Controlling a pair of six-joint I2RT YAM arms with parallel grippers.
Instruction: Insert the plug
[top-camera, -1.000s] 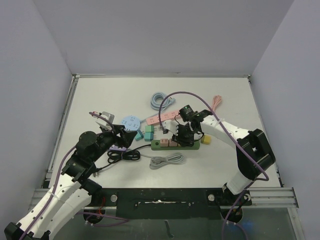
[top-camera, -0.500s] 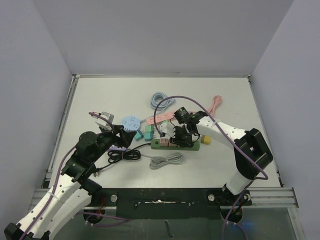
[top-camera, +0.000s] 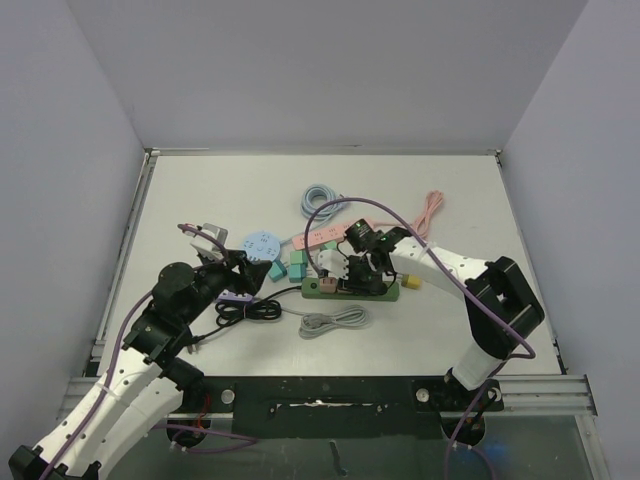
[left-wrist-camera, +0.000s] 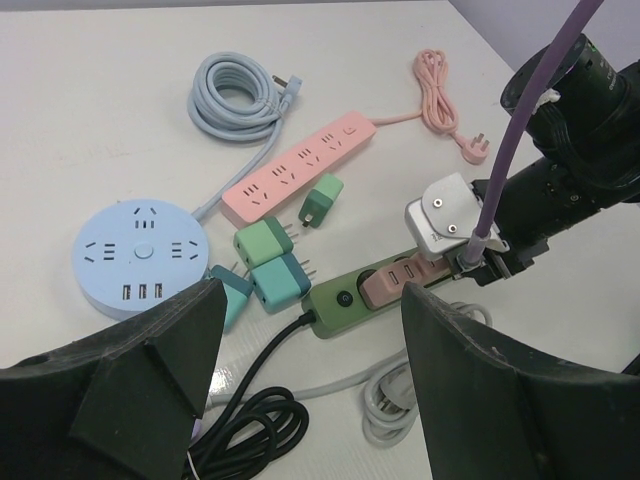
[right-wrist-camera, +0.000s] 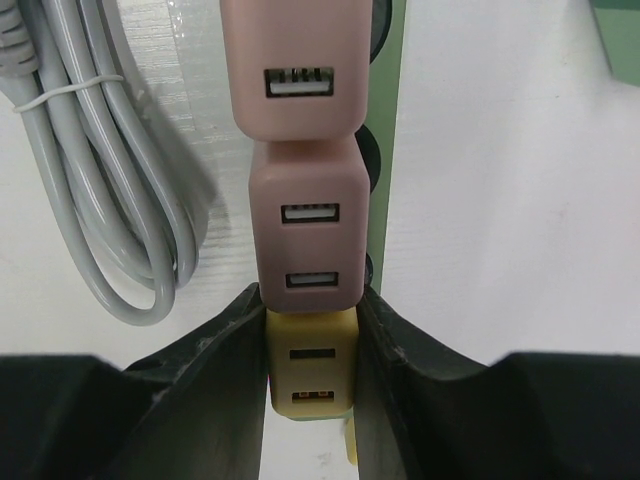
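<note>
Right gripper (right-wrist-camera: 310, 292) over the green power strip (right-wrist-camera: 386, 120), jaws a narrow way apart; whether they press on anything cannot be told. Between its fingers (right-wrist-camera: 215, 350) shows the yellow plug (right-wrist-camera: 310, 375), a small block with two USB ports. Just ahead, at the fingertips, stands a pink plug (right-wrist-camera: 308, 235) with two ports, then a second pink plug (right-wrist-camera: 295, 70) with one, all in line along the strip. Left gripper (left-wrist-camera: 312, 300) spread wide, empty, well apart.
</note>
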